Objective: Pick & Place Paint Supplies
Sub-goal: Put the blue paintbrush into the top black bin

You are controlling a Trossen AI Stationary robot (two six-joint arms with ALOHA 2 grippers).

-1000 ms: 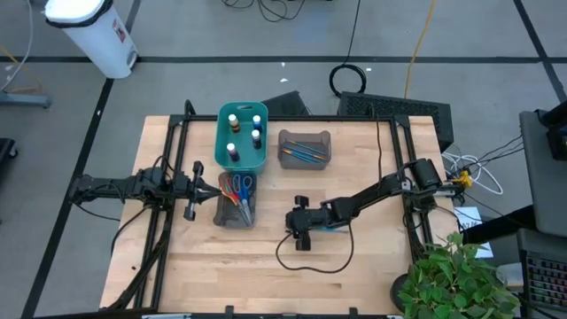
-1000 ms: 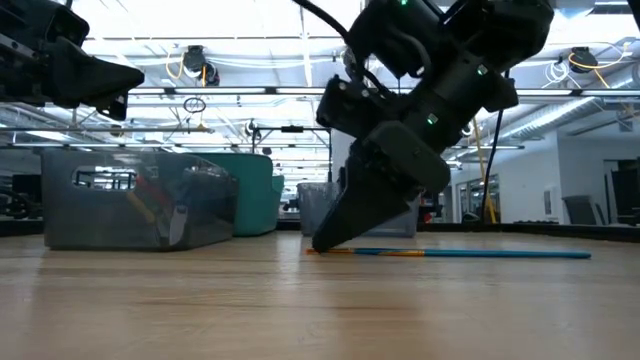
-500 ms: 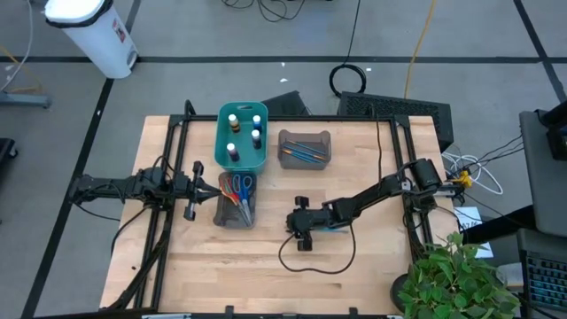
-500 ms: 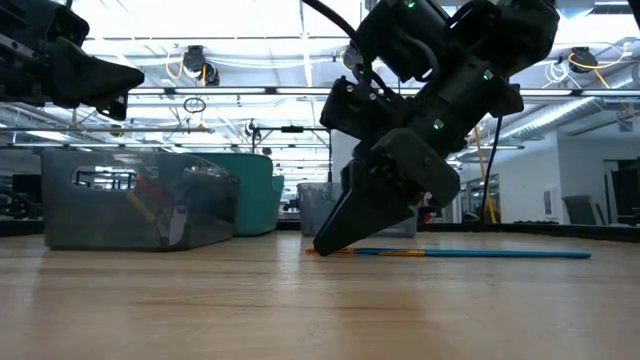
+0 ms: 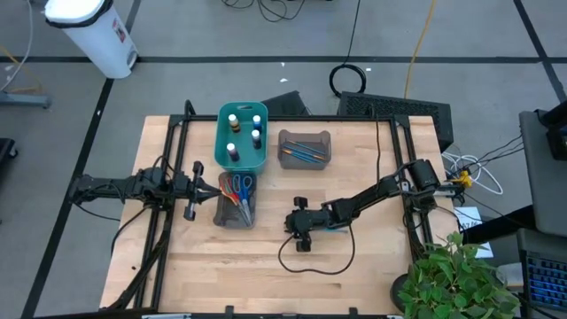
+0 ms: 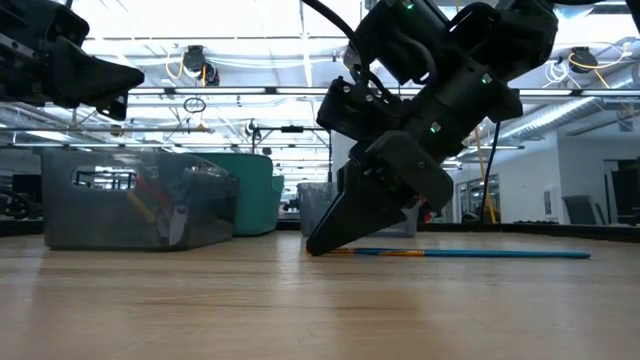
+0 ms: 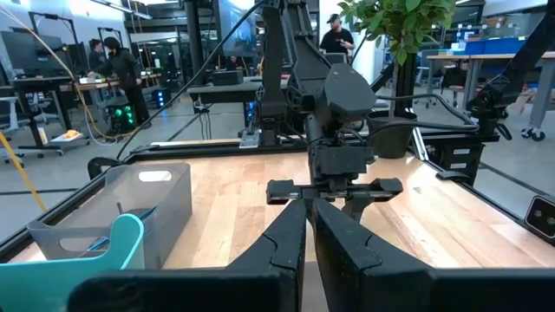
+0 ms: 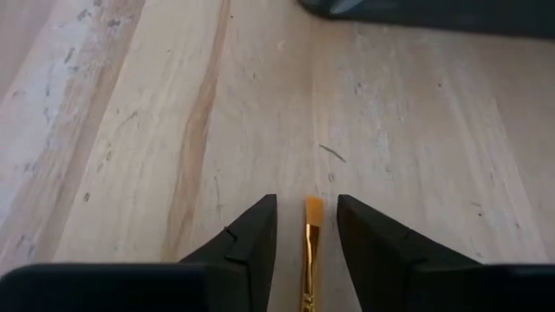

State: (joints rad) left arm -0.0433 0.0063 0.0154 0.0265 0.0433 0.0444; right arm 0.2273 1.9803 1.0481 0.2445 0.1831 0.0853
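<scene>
Since a second ago my right gripper has narrowed around the brush, fingers each side, contact unclear. Brush lies flat on the table, right of the scissors bin, long axis along the fingers, orange tip forward. Left gripper pinched empty, left of that bin.

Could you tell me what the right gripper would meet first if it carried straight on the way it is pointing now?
The right gripper points steeply down, so it would likely meet the wooden table almost at once. The brush lies between its fingers, not ahead of them.
</scene>
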